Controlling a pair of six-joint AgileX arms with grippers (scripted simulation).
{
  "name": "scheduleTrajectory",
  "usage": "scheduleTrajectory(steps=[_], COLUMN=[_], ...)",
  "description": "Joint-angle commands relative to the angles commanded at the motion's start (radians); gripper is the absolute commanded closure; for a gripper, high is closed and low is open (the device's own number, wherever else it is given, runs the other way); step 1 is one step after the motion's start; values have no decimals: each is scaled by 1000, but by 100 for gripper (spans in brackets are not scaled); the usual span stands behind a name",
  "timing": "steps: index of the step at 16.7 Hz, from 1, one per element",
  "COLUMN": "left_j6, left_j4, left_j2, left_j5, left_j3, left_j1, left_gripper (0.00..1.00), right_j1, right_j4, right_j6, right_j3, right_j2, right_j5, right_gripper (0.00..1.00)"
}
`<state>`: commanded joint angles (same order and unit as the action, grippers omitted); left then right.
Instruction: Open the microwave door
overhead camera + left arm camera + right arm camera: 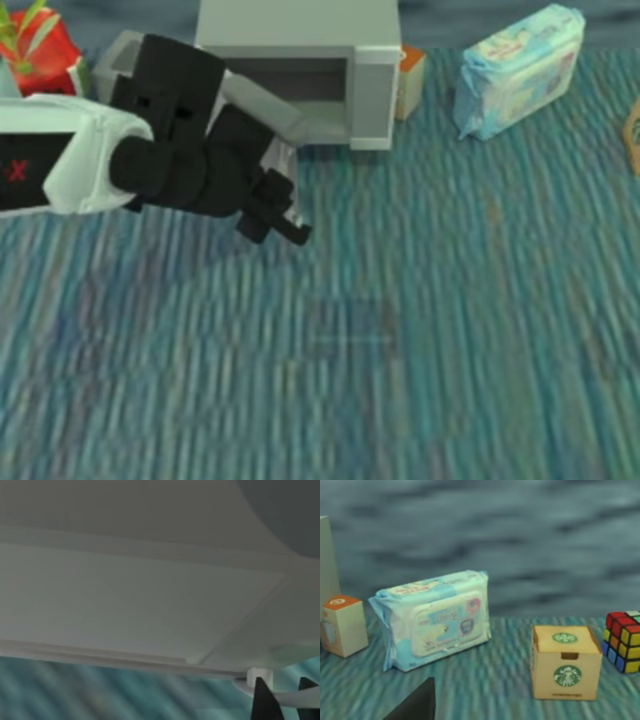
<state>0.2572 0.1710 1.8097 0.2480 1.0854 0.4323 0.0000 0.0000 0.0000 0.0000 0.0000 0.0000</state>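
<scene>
The silver-grey microwave (300,25) stands at the back of the table, left of centre, with its control panel strip (375,100) facing front. The microwave door (262,108) is swung partway out toward the front left, so the dark cavity (290,78) shows. In the left wrist view the door (130,595) fills most of the picture. My left gripper (285,215) is at the door's free edge, shut (282,682) on the pale bar handle (295,695), which passes between its black fingers (265,702). My right gripper (415,705) is out of the top view, low over the table's right side.
A pale blue wipes pack (520,70) lies at the back right. A small orange-topped box (410,80) stands beside the microwave. A tan carton (565,662) and a colour cube (625,640) stand farther right. A red item (40,50) and a grey hollow cube (115,60) sit at the back left.
</scene>
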Motion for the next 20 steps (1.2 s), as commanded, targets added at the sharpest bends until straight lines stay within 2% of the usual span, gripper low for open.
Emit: scheduleTrajectory(steps=[17, 20], left_j6=[0, 6], left_j4=[0, 5], left_j2=[0, -1], left_j5=[0, 14], left_j3=[0, -3], left_j1=[0, 2], left_gripper=[100, 100], right_j1=[0, 0], right_j4=[0, 0], right_j6=[0, 0], right_j3=[0, 0], right_j2=[0, 0], right_j5=[0, 0], right_gripper=[0, 0])
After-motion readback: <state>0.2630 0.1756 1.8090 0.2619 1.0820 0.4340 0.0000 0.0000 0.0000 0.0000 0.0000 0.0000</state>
